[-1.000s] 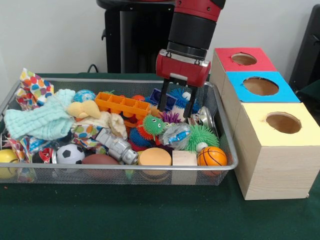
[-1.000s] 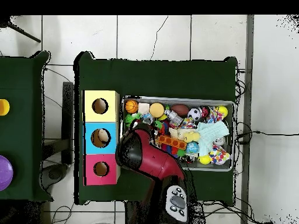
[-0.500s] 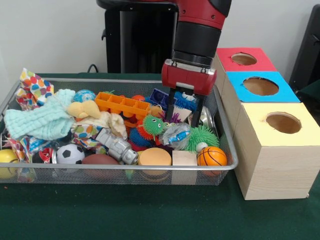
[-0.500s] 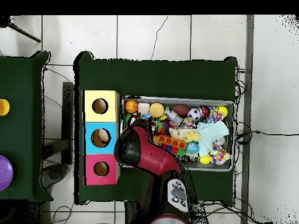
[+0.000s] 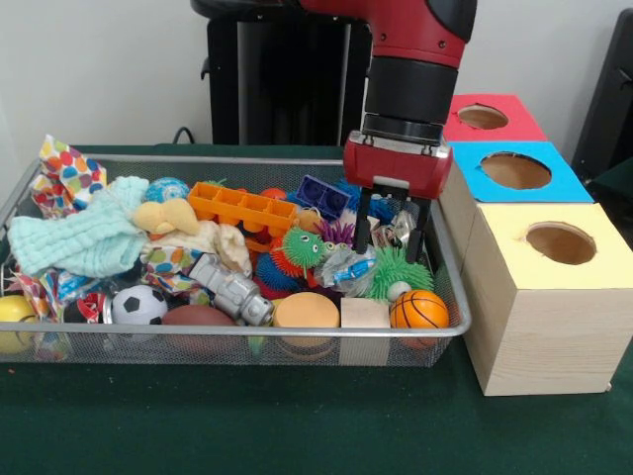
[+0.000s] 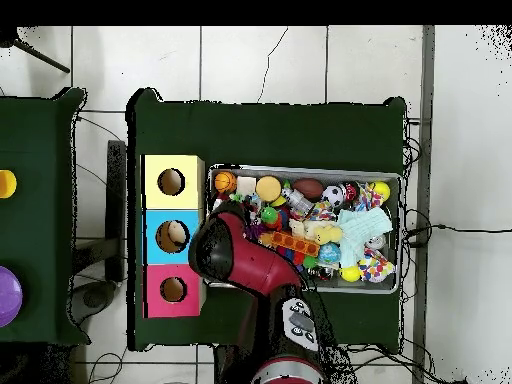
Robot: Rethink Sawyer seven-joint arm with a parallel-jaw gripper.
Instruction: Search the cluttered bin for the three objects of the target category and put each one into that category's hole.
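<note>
Front view: desk [image 5: 297, 426] is carrying the bin [image 5: 450, 297], lying just left of three boxes. Hole [image 5: 483, 117] is sitting in the red-topped box [image 5: 514, 127], farthest back. Arm [image 5: 410, 59] is hanging over the bin's right end. Hand [image 5: 388, 240] is spread among toys, fingers straddling a crinkled wrapper [image 5: 400, 230], pinching nothing.

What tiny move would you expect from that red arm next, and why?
Likely a short move down: the tool hangs above the bin at the end nearest the boxes, raised over the green spiky toy. It carries nothing.
</note>
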